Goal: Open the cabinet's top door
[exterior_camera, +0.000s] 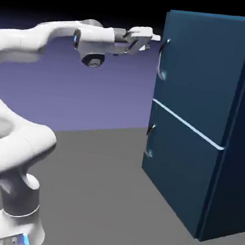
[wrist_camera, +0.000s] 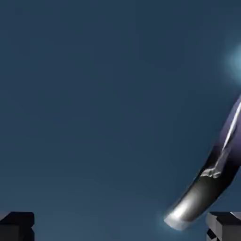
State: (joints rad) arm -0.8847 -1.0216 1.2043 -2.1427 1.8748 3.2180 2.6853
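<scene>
Cabinet [exterior_camera: 199, 129]: tall, dark blue, stands on the grey floor [exterior_camera: 104, 160] at the right.
Top door [exterior_camera: 201, 69]: flat against the cabinet, closed.
Hand [exterior_camera: 154, 39]: spread wide, holds nothing, near the door's upper edge.
Handle [wrist_camera: 207, 188]: shiny, curved, just beside one finger [wrist_camera: 223, 226].

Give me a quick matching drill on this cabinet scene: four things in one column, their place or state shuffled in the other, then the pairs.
Things:
1. white two-finger gripper
2. curved metallic handle of the top door
3. larger upper dark-blue top door
4. shorter lower dark-blue door

Places or states:
A. below the pale seam
B. open, level, just short of the cabinet's upper front edge
C. shut, flush with the cabinet front
D. seen close in the hand view, beside one fingertip, not between the two

Pairs: 1-B, 2-D, 3-C, 4-A
</scene>
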